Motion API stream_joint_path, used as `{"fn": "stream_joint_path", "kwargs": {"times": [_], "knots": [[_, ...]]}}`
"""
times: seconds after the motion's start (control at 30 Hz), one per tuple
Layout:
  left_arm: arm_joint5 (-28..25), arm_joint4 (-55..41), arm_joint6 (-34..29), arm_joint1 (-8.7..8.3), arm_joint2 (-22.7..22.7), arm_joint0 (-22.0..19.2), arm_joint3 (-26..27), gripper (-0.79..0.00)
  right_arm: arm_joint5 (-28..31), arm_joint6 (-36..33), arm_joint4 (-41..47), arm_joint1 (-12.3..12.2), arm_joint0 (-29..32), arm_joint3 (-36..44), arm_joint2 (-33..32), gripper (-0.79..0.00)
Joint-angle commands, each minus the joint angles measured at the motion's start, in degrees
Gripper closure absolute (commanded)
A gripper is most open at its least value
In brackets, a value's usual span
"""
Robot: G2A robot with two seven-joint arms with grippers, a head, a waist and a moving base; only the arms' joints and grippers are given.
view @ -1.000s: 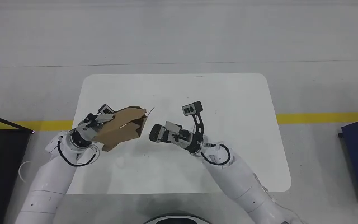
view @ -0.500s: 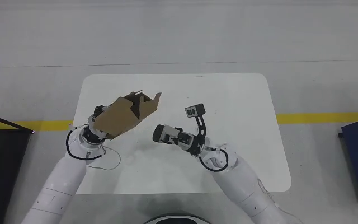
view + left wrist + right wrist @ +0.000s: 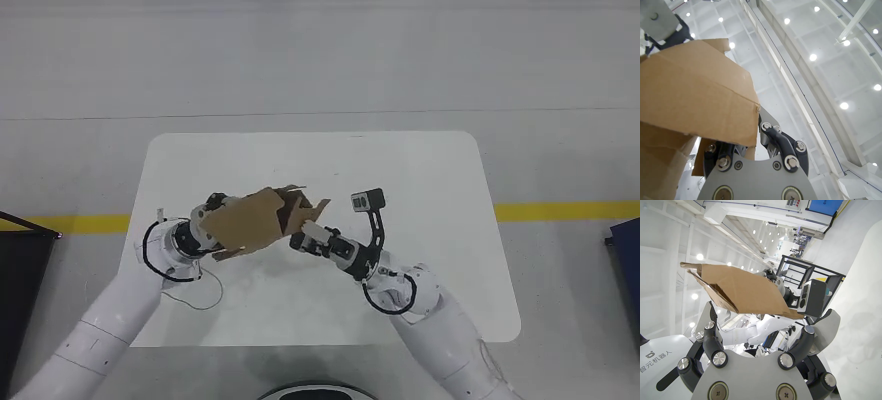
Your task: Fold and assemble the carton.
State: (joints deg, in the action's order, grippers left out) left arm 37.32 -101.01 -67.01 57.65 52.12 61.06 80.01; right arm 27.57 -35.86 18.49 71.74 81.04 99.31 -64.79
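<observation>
Item: right gripper (image 3: 304, 239), low over the near middle of the table, fingers (image 3: 711, 313) spread wide with nothing between them; their tips stand just short of the carton's open end, and contact cannot be told. Item: left gripper (image 3: 210, 214), on the left side of the table, closed on the carton's rear end; in the left wrist view one finger (image 3: 767, 121) presses against a corner of the cardboard, while the other is hidden behind the panel. Item: carton (image 3: 250, 222), brown corrugated cardboard, partly erected, held off the table by the left gripper and lying roughly level between the two grippers, with its long side running from left to right. Its open end faces the right gripper, with loose flaps (image 3: 306, 207) standing out unevenly; the right wrist view looks into the hollow mouth, where an inner flap is folded partway in. Item: table (image 3: 440, 170), white, with rounded corners. Item: yellow line (image 3: 565, 211) on the grey floor beyond the table's right edge.
</observation>
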Motion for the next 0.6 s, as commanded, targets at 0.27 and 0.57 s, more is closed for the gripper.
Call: {"fn": "stream_joint_path", "kwargs": {"times": [0.27,0.57], "knots": [[-6.7,0.9,-6.7,-3.49,-9.1,-5.0,-3.4,0.000,-5.5,0.7,-3.4,-0.1,-1.1,-0.1,0.5,-0.785],[-11.1,0.2,-11.1,-5.64,-17.1,-9.8,-5.7,0.000,-10.7,4.4,-9.9,-0.2,-0.7,1.5,1.3,-0.785]]}}
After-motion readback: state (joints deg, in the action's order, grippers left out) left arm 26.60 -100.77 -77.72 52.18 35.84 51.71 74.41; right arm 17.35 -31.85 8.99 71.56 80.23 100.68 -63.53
